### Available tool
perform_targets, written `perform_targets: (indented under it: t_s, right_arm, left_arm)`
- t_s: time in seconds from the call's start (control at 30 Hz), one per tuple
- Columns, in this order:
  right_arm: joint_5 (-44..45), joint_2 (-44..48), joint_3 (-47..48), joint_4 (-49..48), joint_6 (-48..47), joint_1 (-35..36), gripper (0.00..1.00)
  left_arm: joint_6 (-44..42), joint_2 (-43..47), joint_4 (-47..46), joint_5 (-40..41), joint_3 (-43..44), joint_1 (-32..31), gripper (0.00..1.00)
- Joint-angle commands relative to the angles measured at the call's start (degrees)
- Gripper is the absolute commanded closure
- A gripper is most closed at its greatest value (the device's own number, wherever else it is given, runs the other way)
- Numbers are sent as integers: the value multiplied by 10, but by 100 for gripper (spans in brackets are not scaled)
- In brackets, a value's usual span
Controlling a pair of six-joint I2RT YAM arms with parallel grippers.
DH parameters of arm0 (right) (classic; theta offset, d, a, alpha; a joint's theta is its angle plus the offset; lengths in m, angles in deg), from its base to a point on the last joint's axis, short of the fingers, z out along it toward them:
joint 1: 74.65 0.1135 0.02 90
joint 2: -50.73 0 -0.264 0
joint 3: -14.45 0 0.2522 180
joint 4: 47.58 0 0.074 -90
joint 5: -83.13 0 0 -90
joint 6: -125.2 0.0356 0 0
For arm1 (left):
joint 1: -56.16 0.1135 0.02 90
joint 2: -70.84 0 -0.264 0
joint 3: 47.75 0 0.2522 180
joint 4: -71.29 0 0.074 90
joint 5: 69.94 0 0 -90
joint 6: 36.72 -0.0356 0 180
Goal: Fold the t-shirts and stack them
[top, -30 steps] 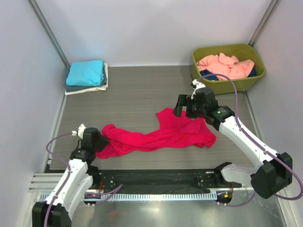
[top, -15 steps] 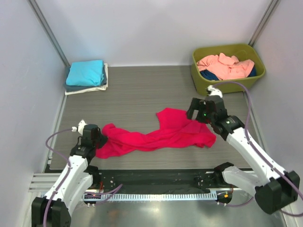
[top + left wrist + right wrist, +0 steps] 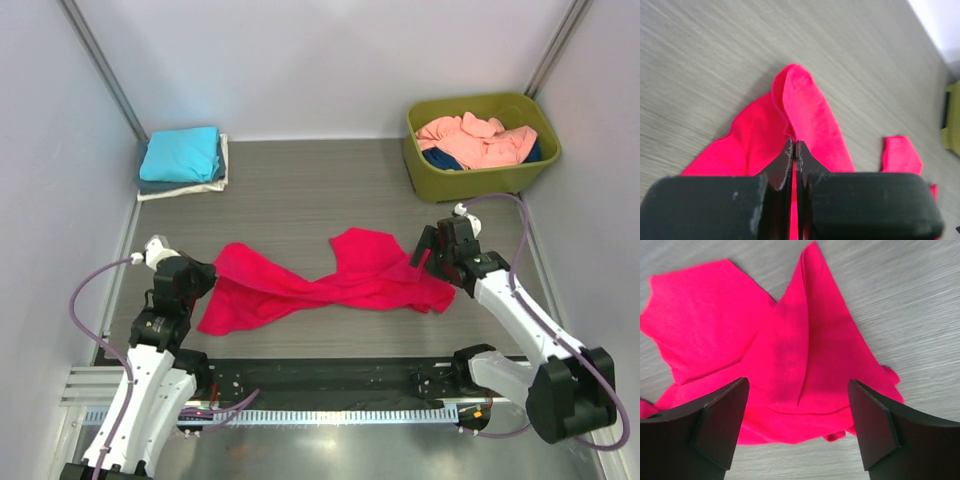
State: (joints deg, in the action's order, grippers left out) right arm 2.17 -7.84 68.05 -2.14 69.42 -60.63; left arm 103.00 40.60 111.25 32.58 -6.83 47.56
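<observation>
Crimson-pink t-shirt (image 3: 330,285) stretched out across the table, one end pinched, the other under open fingers

So the surface is a grey wood-grain table (image 3: 290,190) boxed in by plain pale walls (image 3: 330,60) with metal posts in the back corners. The shirt lies twisted and rumpled near the front edge. The left gripper (image 3: 794,150) is clamped tight on the shirt's left end, with a fold of cloth between the closed jaws. The right gripper (image 3: 797,385) is spread wide over the right end with nothing in it. At the back left there's a neat folded stack (image 3: 182,160), turquoise on top, then grey-blue, then white. At the back right an olive-green tub (image 3: 480,180) holds a crumpled salmon-pink shirt (image 3: 475,140) on top of a dark blue one (image 3: 440,158).
</observation>
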Motion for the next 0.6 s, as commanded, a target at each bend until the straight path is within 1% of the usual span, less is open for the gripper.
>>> perform_targets:
  t_s: [0.0, 0.07, 0.17, 0.23, 0.27, 0.53, 0.57]
  right_arm:
    - [-18, -45, -12, -66, 16, 1, 16]
    - [-9, -76, -15, -90, 16, 1, 20]
    - [-16, -109, -13, -110, 15, 1, 22]
    - [-21, -123, -13, -123, 16, 2, 24]
    - [-24, -131, -14, -128, 16, 2, 28]
    - [-38, -160, -9, -148, 16, 1, 38]
    - [-42, -164, -10, -151, 16, 2, 43]
  left_arm:
    - [-26, -2, 8, 13, -14, 2, 100]
    - [-27, 5, 4, 13, -19, 2, 100]
    - [-30, 11, 3, 15, -26, 2, 100]
    - [-33, 12, 1, 23, -31, 2, 100]
    - [-34, 18, 1, 29, -33, 2, 100]
    - [-40, 38, -11, 47, -59, 2, 100]
    - [-42, 36, -12, 52, -59, 2, 100]
